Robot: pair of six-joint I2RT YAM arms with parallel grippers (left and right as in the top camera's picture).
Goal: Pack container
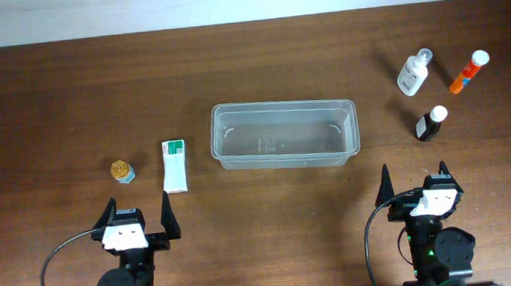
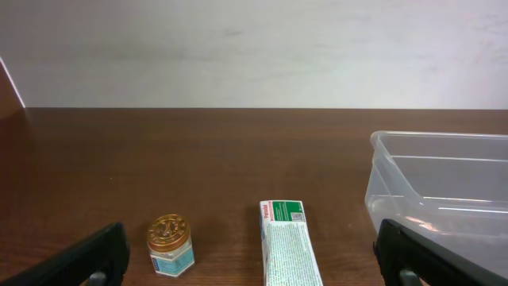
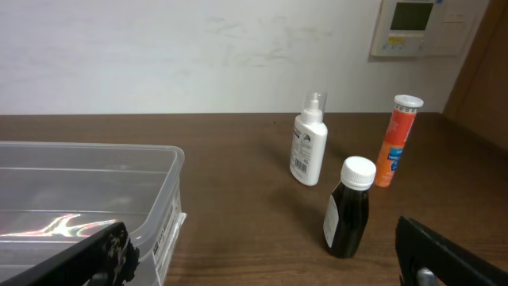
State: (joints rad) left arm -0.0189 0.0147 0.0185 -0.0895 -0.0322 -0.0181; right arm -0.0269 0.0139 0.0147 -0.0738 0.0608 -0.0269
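Observation:
The container point(image 1: 286, 160), a clear rectangular tub, stands empty at the table's middle; it also shows in the left wrist view point(image 2: 381, 171) and the right wrist view point(image 3: 163, 171). Left of it lie a white and green box point(image 1: 176, 165) point(image 2: 290, 250) and a small gold-lidded jar point(image 1: 123, 171) point(image 2: 170, 245). At the right stand a dark bottle with a white cap point(image 1: 432, 123) point(image 3: 349, 208), a small white bottle point(image 1: 415, 71) point(image 3: 309, 148) and an orange tube point(image 1: 469, 71) point(image 3: 395, 141). My left gripper point(image 1: 138, 219) and right gripper point(image 1: 418, 184) are open and empty near the front edge.
A wall panel point(image 3: 421, 28) hangs on the white wall behind the table. The brown wooden table point(image 1: 54, 103) carries nothing else.

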